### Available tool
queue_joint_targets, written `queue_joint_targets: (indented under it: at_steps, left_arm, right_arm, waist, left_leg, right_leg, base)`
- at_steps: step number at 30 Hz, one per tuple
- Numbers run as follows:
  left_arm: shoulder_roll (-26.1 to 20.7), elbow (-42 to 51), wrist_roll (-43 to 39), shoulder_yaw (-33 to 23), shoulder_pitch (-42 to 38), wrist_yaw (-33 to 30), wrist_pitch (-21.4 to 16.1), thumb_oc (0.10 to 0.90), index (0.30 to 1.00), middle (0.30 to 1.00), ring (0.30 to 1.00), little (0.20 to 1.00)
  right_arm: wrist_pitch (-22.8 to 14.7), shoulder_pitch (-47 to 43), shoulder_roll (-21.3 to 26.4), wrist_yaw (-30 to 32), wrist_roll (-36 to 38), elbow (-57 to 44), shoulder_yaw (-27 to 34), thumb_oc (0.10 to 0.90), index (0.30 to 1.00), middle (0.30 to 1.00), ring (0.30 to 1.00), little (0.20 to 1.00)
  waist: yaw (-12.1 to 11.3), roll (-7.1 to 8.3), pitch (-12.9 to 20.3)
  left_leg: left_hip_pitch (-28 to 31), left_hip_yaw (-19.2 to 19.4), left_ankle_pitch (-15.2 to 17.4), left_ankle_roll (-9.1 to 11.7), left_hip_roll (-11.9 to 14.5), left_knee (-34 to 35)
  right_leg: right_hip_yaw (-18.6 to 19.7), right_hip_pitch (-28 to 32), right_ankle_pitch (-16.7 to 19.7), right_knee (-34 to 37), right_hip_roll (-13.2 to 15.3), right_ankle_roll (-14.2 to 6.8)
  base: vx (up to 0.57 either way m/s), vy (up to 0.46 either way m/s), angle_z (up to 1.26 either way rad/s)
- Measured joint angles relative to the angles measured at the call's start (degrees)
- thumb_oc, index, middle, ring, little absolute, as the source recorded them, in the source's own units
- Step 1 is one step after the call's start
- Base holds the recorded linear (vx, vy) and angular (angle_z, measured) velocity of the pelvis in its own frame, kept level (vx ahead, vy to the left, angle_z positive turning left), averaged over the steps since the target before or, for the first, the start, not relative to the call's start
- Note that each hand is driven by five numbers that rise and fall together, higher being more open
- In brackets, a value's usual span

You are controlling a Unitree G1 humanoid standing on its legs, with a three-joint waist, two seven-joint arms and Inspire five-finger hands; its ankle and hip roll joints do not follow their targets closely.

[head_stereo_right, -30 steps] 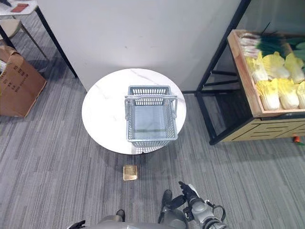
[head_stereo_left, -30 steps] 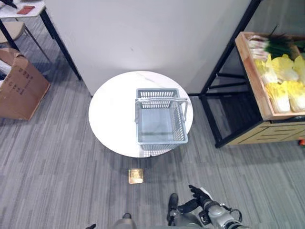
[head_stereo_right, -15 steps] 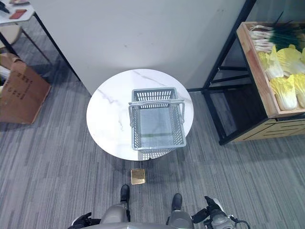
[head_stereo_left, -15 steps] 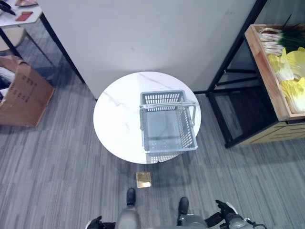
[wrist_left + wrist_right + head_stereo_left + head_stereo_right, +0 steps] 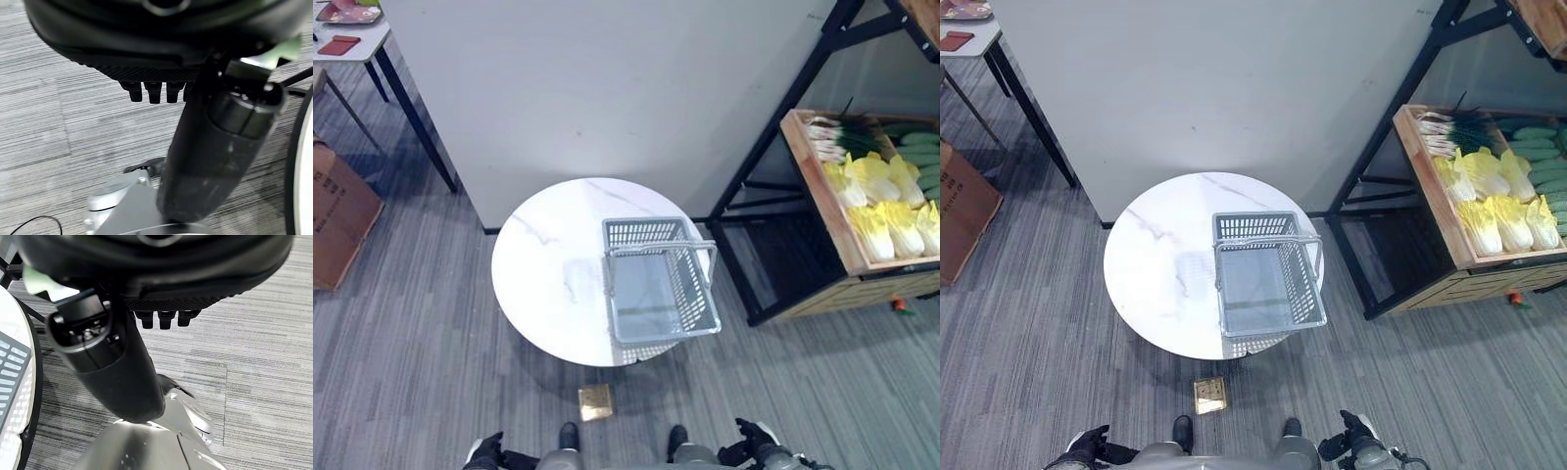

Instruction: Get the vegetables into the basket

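A grey plastic basket [image 5: 661, 294] stands empty on the right half of a round white table [image 5: 543, 284], its handle up across the far end. The vegetables lie in a wooden crate [image 5: 815, 201] on the shelf at the right: yellow-green cabbages [image 5: 886, 211], spring onions [image 5: 837, 137] and cucumbers [image 5: 1540, 147]. My left hand [image 5: 487, 452] hangs low at the near left, well short of the table. My right hand [image 5: 752, 446] hangs at the near right. In the wrist views both hands' fingers [image 5: 152, 92] [image 5: 166, 319] are relaxed over the carpet and hold nothing.
A black metal shelf frame [image 5: 773, 176] carries the crate, its foot close to the table's right side. A white partition stands behind the table. A cardboard box [image 5: 333, 215] and a black-legged desk [image 5: 357, 34] are far left. A brass floor plate [image 5: 595, 401] lies before the table.
The whole picture has shifted, so the camera moved; more of the crate shows. My right hand has stayed in nearly the same place. My left hand has come further into view.
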State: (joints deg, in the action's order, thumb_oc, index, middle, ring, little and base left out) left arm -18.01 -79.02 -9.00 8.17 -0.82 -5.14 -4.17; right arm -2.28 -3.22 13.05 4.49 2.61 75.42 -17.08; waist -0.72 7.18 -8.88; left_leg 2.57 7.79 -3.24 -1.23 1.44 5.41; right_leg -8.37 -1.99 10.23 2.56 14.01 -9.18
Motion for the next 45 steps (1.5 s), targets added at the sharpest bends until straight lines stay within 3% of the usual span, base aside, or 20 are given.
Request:
queue_joint_targets:
  at_steps: [2, 7, 11, 12, 14, 17, 18, 19, 21, 24, 25, 33, 35, 38, 45]
  left_arm:
    - [-0.2, -0.1, -0.1, -1.3, 1.6, -0.1, 0.0, 0.900, 1.000, 1.000, 1.000, 1.000]
    - [2.1, -0.7, -0.1, -2.1, 4.6, -0.1, 0.3, 0.900, 1.000, 1.000, 1.000, 1.000]
    - [2.4, -0.4, -0.1, -2.2, 4.4, -0.4, 0.1, 0.900, 1.000, 1.000, 1.000, 1.000]
    - [2.8, -0.6, -0.6, -2.3, 4.4, -1.1, 0.1, 0.900, 1.000, 1.000, 1.000, 1.000]
    - [2.9, -0.7, -0.6, -2.8, 4.5, -1.1, 0.1, 0.900, 1.000, 1.000, 1.000, 1.000]
    - [3.1, -0.6, -0.5, -4.2, 4.6, -1.1, 0.1, 0.900, 1.000, 1.000, 1.000, 1.000]
    - [3.4, -0.3, -0.4, -5.3, 4.8, -1.1, 0.1, 0.900, 1.000, 1.000, 1.000, 1.000]
    - [3.4, -0.5, -0.4, -5.6, 4.8, -1.2, 0.2, 0.900, 1.000, 1.000, 1.000, 1.000]
    - [3.0, -0.6, 0.2, -5.8, 4.7, -1.2, 0.1, 0.900, 1.000, 1.000, 1.000, 1.000]
    - [2.8, -0.6, 1.2, -5.6, 4.2, -1.2, 0.2, 0.900, 1.000, 1.000, 1.000, 1.000]
    - [2.7, -0.6, 1.3, -5.6, 4.2, -1.2, 0.2, 0.900, 1.000, 1.000, 1.000, 1.000]
    - [2.2, -0.1, 2.0, -5.3, 3.4, -1.2, 0.0, 0.900, 1.000, 1.000, 1.000, 1.000]
    - [1.9, 0.0, 2.0, -5.2, 3.1, -1.1, 0.0, 0.900, 1.000, 1.000, 1.000, 1.000]
    - [1.4, 0.0, 1.9, -3.8, 2.8, -1.2, -0.3, 0.900, 1.000, 1.000, 1.000, 1.000]
    - [1.5, -0.2, 1.6, -1.9, 2.1, -1.2, -0.3, 0.900, 1.000, 1.000, 1.000, 1.000]
  right_arm:
    - [0.1, 1.1, -0.7, 0.1, 0.0, 1.1, 0.5, 0.900, 1.000, 1.000, 1.000, 1.000]
    - [0.5, 1.4, 2.0, 1.2, 0.0, 1.1, 3.3, 0.900, 1.000, 1.000, 1.000, 1.000]
    - [0.6, -0.6, 7.2, 2.4, 0.7, -0.3, 9.2, 0.900, 1.000, 1.000, 1.000, 1.000]
    - [1.0, -3.5, 11.2, 4.3, 1.8, -2.5, 10.1, 0.900, 1.000, 1.000, 1.000, 1.000]
    - [1.1, -4.7, 15.3, 6.8, 1.2, -8.7, 9.4, 0.900, 1.000, 1.000, 1.000, 1.000]
    - [1.1, -5.4, 24.6, 8.6, -5.5, -26.0, 5.5, 0.900, 1.000, 1.000, 1.000, 1.000]
    - [2.0, -5.3, 30.6, 8.6, -11.3, -39.3, 4.1, 0.900, 1.000, 1.000, 1.000, 1.000]
    - [-0.6, -6.6, 32.1, 10.0, -14.8, -42.6, 4.5, 0.900, 1.000, 1.000, 1.000, 1.000]
    - [-1.5, -12.6, 33.5, 11.2, -18.7, -47.0, 3.9, 0.900, 1.000, 1.000, 1.000, 1.000]
    - [-3.4, -20.0, 33.7, 11.3, -20.3, -48.2, 0.2, 0.900, 1.000, 1.000, 1.000, 1.000]
    - [-3.0, -23.6, 33.4, 9.9, -20.3, -49.6, -4.9, 0.900, 1.000, 1.000, 1.000, 1.000]
    - [-5.7, -32.6, 27.5, 3.8, -19.6, -48.7, -19.3, 0.900, 1.000, 1.000, 1.000, 1.000]
    - [-5.9, -32.9, 26.6, 2.8, -19.6, -47.9, -20.0, 0.900, 1.000, 1.000, 1.000, 1.000]
    - [-5.2, -38.0, 21.8, 2.1, -17.2, -37.6, -22.4, 0.900, 1.000, 1.000, 1.000, 1.000]
    - [-2.7, -41.6, 20.9, 1.8, -15.9, -28.5, -23.6, 0.900, 1.000, 1.000, 1.000, 1.000]
  waist:
    - [-0.6, 1.25, 1.2]
    - [-0.9, -2.70, 2.4]
    - [-0.7, -3.62, 2.7]
    - [-0.3, -3.75, 2.7]
    - [-0.2, -3.79, 2.6]
    - [0.0, -3.84, 2.5]
    - [0.3, -4.02, 2.4]
    - [0.4, -3.98, 2.4]
    - [0.0, -3.30, 2.7]
    - [-2.0, -2.92, 2.8]
    - [-2.3, -2.78, 2.7]
    - [-5.1, -1.35, 1.4]
    - [-6.3, -0.88, 1.0]
    - [-6.5, -0.21, -0.1]
    - [-7.0, -0.20, -1.8]
  left_leg:
    - [0.2, -0.4, 0.4, 1.7, -0.4, 0.0]
    - [-0.2, -1.3, -0.3, 5.8, 5.5, -0.3]
    - [-0.7, -1.9, -0.3, 6.9, 7.0, -0.6]
    - [-1.0, -1.7, -0.2, 7.1, 7.0, -0.6]
    - [-1.0, -1.7, -0.3, 7.1, 7.0, -0.4]
    - [-1.0, -1.7, -0.3, 7.2, 7.0, -0.4]
    - [-1.0, -1.7, -0.4, 7.2, 7.0, -0.4]
    - [-0.8, -1.7, -0.4, 7.3, 7.1, -0.4]
    - [-0.7, -1.6, -0.4, 7.4, 7.2, -0.4]
    - [-0.8, -1.9, -0.5, 7.5, 7.2, -0.4]
    - [-1.0, -2.0, -0.5, 7.5, 7.1, -0.4]
    - [-2.1, -2.7, -0.6, 7.6, 6.9, -0.4]
    - [-2.1, -2.7, -0.6, 7.6, 6.9, -0.4]
    - [-2.5, -3.2, -0.6, 7.6, 6.9, -0.7]
    - [-4.6, -3.8, -0.8, 7.7, 6.9, -1.1]
  right_leg:
    - [-0.5, 1.5, -1.4, 2.6, -0.1, 0.1]
    - [-1.9, 1.4, -3.1, 2.5, -6.1, 2.7]
    - [-2.7, 1.4, -3.7, 2.6, -7.4, 3.6]
    - [-2.5, 0.9, -3.8, 2.7, -7.4, 3.3]
    - [-2.5, 0.9, -3.8, 2.7, -7.4, 3.3]
    - [-2.5, 0.9, -3.7, 2.8, -7.5, 3.4]
    - [-2.5, 0.9, -3.4, 2.7, -7.5, 3.7]
    - [-2.4, 1.0, -3.2, 2.5, -7.6, 3.8]
    - [-2.3, 1.1, -3.2, 2.5, -8.0, 3.8]
    - [-2.7, 1.2, -3.2, 2.5, -7.9, 3.8]
    - [-2.8, 1.1, -3.2, 2.5, -8.0, 3.8]
    - [-3.9, 0.7, -3.2, 2.5, -7.8, 3.8]
    - [-4.0, 0.7, -3.2, 2.5, -7.8, 3.8]
    - [-4.2, 0.5, -3.3, 2.5, -7.7, 3.8]
    - [-4.5, -1.1, -3.2, 2.5, -7.7, 3.9]
  base:
    - [0.04, -0.118, 0.07]
    - [0.06, -0.112, 0.02]
    - [0.02, -0.081, 0.04]
    - [0.02, -0.029, -0.04]
    - [0.01, -0.017, -0.02]
    - [0.01, -0.009, 0.00]
    - [0.03, -0.027, 0.00]
    - [0.00, 0.000, 0.00]
    - [0.01, -0.017, -0.01]
    - [0.01, -0.009, 0.04]
    - [0.01, -0.015, 0.09]
    - [0.00, -0.010, 0.07]
    - [0.00, -0.011, 0.03]
    - [-0.01, -0.010, 0.03]
    - [-0.01, -0.005, 0.02]
